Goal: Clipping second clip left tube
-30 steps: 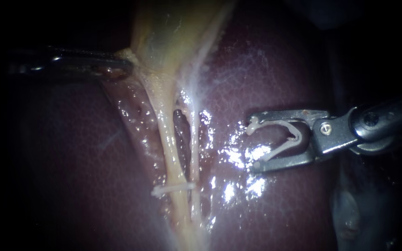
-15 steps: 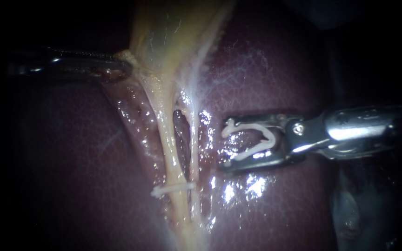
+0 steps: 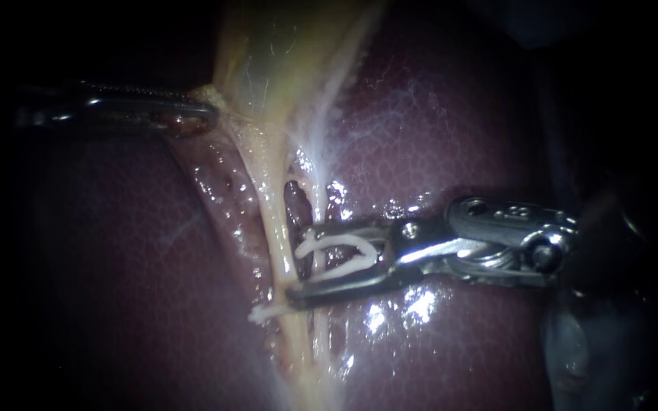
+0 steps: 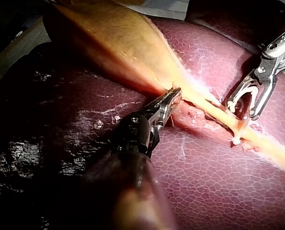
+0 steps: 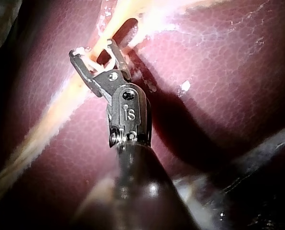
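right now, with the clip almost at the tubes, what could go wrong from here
1. The open clip in the end effector of the right instrument lies across the thin right tube and barely reaches the left tube; closing now may catch the wrong tube.
2. Its lower jaw lies close to the placed clip and could nudge it.
3. If the left instrument slips off the gallbladder, the tubes may slacken and shift.

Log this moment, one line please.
left instrument: holding gallbladder | right instrument: open clip loaded, jaws at left tube | placed clip: on tube, just below
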